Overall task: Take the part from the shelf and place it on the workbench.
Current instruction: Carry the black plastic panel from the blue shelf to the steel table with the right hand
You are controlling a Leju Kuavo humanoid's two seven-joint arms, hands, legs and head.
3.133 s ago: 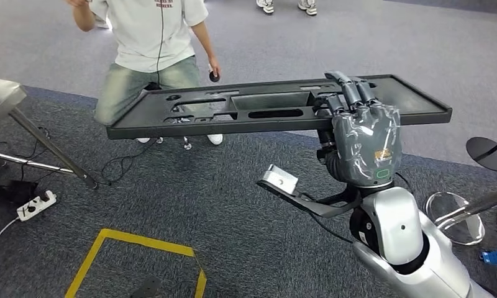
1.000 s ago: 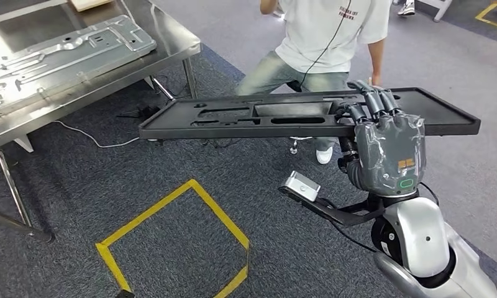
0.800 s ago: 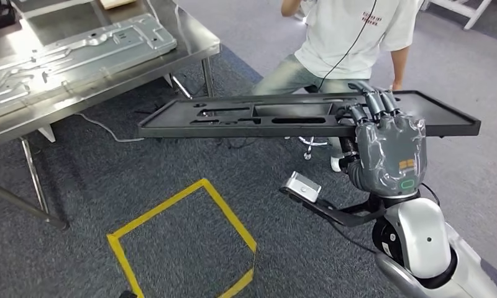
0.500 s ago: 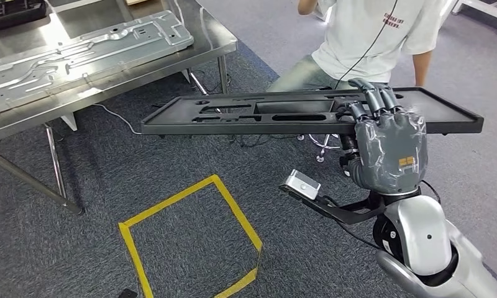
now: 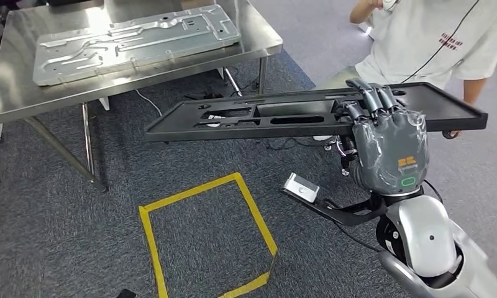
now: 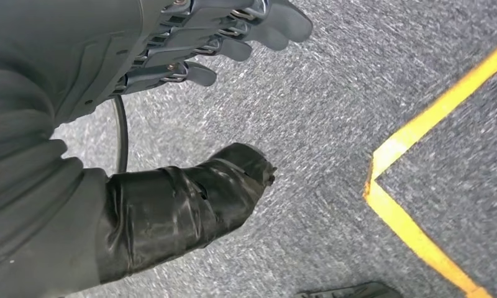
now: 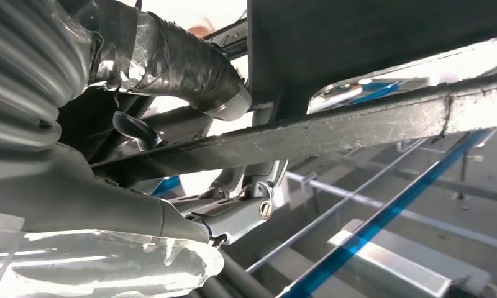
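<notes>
Hard to see under the right hand (image 5: 387, 139): fingers (image 5: 371, 98) curled over the near edge of the long black part (image 5: 283, 118), thumb hidden below it. In the right wrist view, thumb pressed up against the underside of the part (image 7: 383, 37), so a firm hold on it. Part held flat in the air, in the middle of the head view, long way from 9 o'clock to 3 o'clock, its far right end partly in front of a person (image 5: 432, 43). Cut-outs in the part, with carpet showing through. Person cut off at the top edge, at about 1 o'clock. Shiny worktop (image 5: 258, 43) at 11 o'clock, well apart from the part, cut off at the top too. On the worktop, one flat silver metal panel (image 5: 134, 40). Yellow tape square (image 5: 202, 192) on the grey carpet at 6 o'clock, below the part. Left hand (image 6: 171, 124) over the carpet in the left wrist view, fingers spread, nothing in it. Yellow tape (image 6: 420, 161) blurry beside it.
</notes>
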